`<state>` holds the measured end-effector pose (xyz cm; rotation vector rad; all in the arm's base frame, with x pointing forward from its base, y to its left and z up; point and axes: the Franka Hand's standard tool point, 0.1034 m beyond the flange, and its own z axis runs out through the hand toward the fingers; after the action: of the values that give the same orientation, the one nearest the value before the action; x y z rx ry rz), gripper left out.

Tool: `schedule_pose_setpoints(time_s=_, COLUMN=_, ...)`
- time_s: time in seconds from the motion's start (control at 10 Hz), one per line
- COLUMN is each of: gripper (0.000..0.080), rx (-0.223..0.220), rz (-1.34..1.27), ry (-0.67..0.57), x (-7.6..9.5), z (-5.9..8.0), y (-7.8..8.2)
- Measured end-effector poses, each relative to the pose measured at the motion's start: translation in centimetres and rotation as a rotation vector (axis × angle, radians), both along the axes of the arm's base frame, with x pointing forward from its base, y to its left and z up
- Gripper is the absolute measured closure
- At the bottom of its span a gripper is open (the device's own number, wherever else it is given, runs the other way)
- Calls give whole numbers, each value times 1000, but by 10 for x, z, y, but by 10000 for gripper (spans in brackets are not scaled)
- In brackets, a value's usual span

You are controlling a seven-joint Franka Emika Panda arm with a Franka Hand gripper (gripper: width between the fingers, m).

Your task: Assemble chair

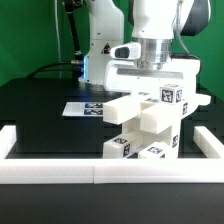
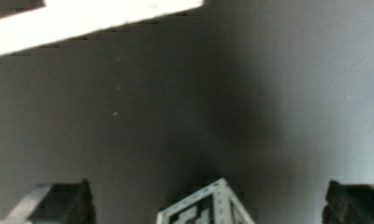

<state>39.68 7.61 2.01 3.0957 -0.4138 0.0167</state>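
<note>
The chair (image 1: pixel 143 128) stands as a stack of white tagged blocks in the middle of the black table, just behind the front rail. Its top pieces (image 1: pixel 166 98) carry black-and-white tags and sit skewed on the lower ones. My gripper (image 1: pixel 152 92) hangs low behind the stack. In the wrist view its two dark fingers (image 2: pixel 59 204) stand far apart, and a tagged corner of a chair part (image 2: pixel 209 206) pokes up between them without touching either. The gripper (image 2: pixel 207 200) is open and holds nothing.
The marker board (image 1: pixel 84 107) lies flat on the table behind the stack, toward the exterior view's left. White border rails run along the front (image 1: pixel 100 171), left (image 1: pixel 8 140) and right (image 1: pixel 211 141). A white strip (image 2: pixel 77 25) crosses one corner of the wrist view.
</note>
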Motion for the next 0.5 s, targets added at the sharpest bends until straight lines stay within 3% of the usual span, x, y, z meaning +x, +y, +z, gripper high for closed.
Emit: schedule_pose_setpoints(time_s=0.5, gripper=151, rx=-8, rz=87, ry=-3, x=2, z=-2, y=-3)
